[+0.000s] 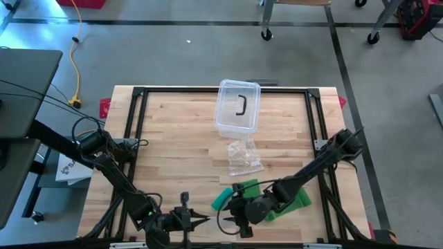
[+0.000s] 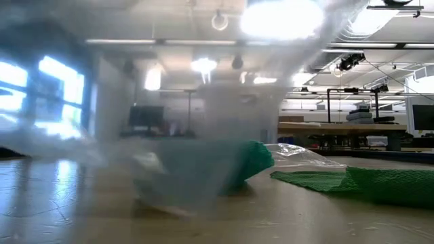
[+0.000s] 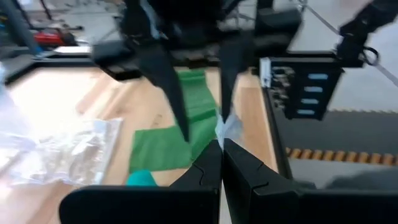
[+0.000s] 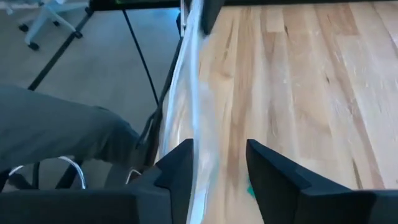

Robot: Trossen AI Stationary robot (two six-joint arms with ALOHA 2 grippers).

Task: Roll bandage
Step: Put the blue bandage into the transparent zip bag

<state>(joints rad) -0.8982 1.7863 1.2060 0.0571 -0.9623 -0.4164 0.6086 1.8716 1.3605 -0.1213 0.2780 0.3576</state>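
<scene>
A green bandage [image 1: 299, 198] lies spread flat on the wooden table near its front edge, with a separate teal-green roll at its left; it also shows in the left wrist view [image 3: 163, 147] and the low view [image 2: 380, 183]. My left gripper [image 1: 205, 221] is shut at the front edge, pointing toward the table's right, with a small clear strip [image 3: 227, 127] at its fingertips. My right gripper [image 1: 232, 207] faces it just above the bandage's left end. It is open [image 4: 217, 165], and a thin clear strip [image 4: 194, 93] runs between its fingers. My left gripper pinches a small clear strip [image 3: 226, 132] at the free ends of its two shut fingers, coming level from the table's left. My right gripper is open, and the clear strip [image 4: 198, 180] passes close beside one finger [image 4: 180, 163]; I cannot tell whether they touch.
A crumpled clear plastic bag [image 1: 245, 156] lies at the table's middle. Behind it, a clear plastic box [image 1: 237, 105] holding a small black piece stands at the far edge. A black metal frame [image 1: 138, 124] borders the table. Bare wood lies to the left.
</scene>
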